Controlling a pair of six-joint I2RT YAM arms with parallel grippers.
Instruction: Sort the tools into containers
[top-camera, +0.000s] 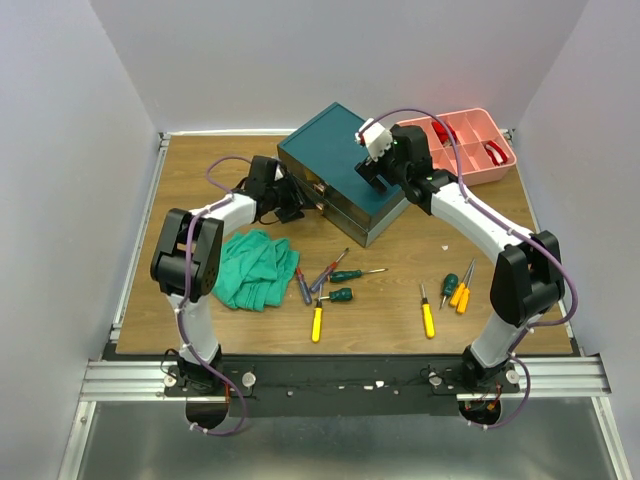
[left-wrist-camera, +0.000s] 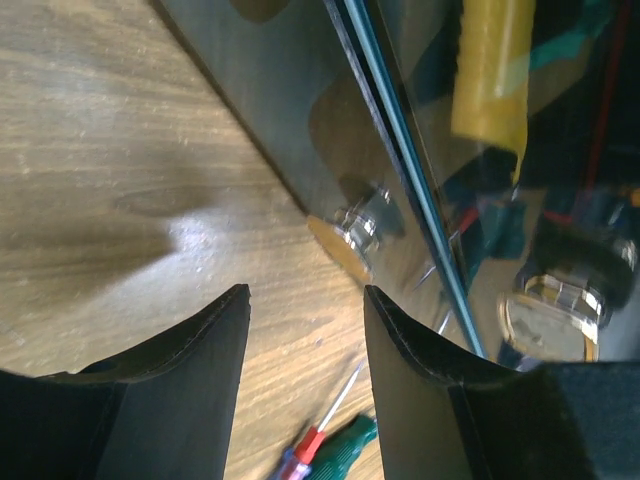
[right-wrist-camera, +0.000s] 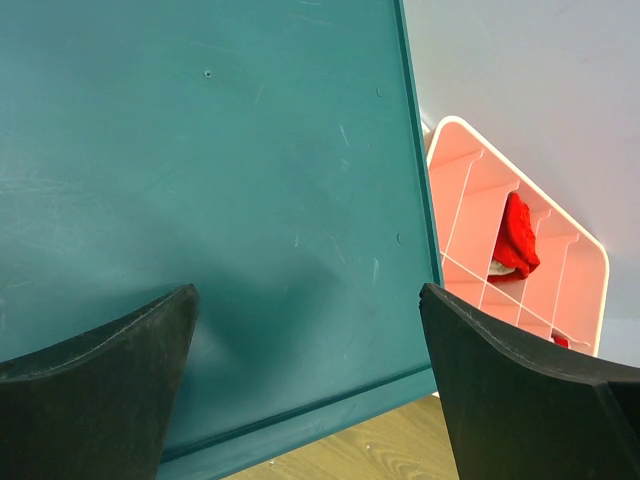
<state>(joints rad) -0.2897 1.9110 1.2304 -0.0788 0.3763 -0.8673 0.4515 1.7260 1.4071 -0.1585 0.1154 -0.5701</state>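
The dark teal box (top-camera: 332, 148) stands at the back centre, its clear drawers (top-camera: 340, 205) facing front left. My left gripper (top-camera: 300, 207) is open and empty right before the drawer front; in the left wrist view it (left-wrist-camera: 305, 300) is just short of a metal drawer knob (left-wrist-camera: 362, 225). A yellow handle (left-wrist-camera: 492, 70) shows through the clear drawer. My right gripper (top-camera: 374, 176) is open and empty over the box's flat top (right-wrist-camera: 200, 150). Several screwdrivers lie on the table: red-and-blue (top-camera: 303, 286), green (top-camera: 357, 273), yellow (top-camera: 317, 322), yellow (top-camera: 427, 315), orange (top-camera: 462, 294).
A crumpled green cloth (top-camera: 255, 268) lies left of the screwdrivers. A pink compartment tray (top-camera: 472, 145) with red items stands at the back right, also in the right wrist view (right-wrist-camera: 520, 300). A second drawer knob (left-wrist-camera: 555, 310) shows to the right.
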